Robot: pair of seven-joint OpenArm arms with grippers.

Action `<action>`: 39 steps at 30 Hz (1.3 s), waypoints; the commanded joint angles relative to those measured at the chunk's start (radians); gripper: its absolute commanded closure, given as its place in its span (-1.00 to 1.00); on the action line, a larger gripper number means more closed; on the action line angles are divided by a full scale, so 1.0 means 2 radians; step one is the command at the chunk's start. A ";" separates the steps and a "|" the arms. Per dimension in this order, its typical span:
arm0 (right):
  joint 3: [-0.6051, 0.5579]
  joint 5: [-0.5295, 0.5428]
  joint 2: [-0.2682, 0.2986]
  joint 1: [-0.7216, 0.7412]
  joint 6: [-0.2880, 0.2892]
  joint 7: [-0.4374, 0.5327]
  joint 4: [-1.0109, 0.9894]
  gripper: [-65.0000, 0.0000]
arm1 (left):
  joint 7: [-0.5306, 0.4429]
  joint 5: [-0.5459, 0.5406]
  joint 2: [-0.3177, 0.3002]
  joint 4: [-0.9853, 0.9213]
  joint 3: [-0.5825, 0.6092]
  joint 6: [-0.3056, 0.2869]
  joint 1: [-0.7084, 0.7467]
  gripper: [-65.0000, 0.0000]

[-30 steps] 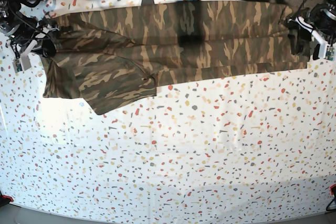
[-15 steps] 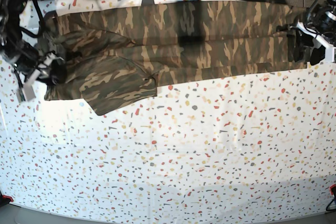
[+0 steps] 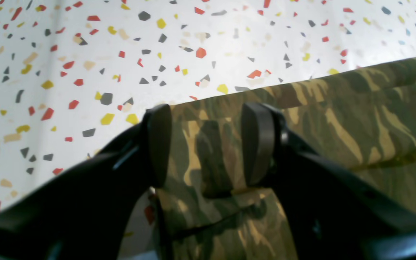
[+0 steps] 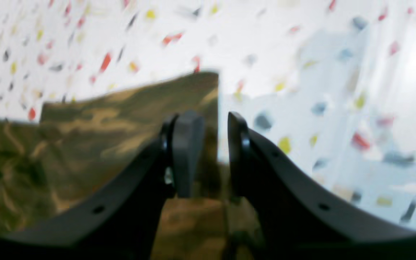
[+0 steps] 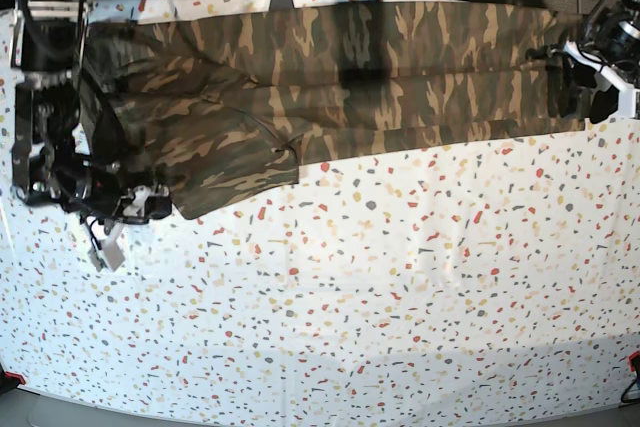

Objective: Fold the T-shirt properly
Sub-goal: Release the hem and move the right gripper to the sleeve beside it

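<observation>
Camo cloth is what we're dealing with: the T-shirt (image 5: 330, 77) lies along the far edge of the speckled table (image 5: 400, 287) as a long band, already doubled lengthwise by the look of it, with one sleeve (image 5: 225, 162) sticking out toward us near the right arm's end

Our left gripper (image 3: 206, 144) sits over the other end of the shirt, fingers (image 3: 256, 144) spread about halfway. In the left wrist view, cloth shows between the pads but they aren't pinching it, so nothing is held there

Our right gripper (image 4: 211, 151) is at the sleeve end, down by the corner where the shirt's edge meets bare table. Its fingers (image 4: 186, 151) stand roughly a third apart. The right wrist view is blurry, and we can't tell whether any cloth is caught between them; the gap looks free, so we'd call it open with nothing held

Our read on the step: the lengthwise fold looks done and both arms are lined up at the two ends, ready to grab for the next fold. That sleeve probably wants tucking in over the band first. After that, each gripper needs to get down onto an edge, close on all the layers, and bring one end across to the other without dragging the stack crooked
</observation>
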 commanded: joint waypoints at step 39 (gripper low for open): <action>-0.038 -0.093 -0.052 0.108 -0.002 -0.070 -0.155 0.48 | -0.015 -0.005 -0.007 0.008 -0.005 -0.001 0.000 0.07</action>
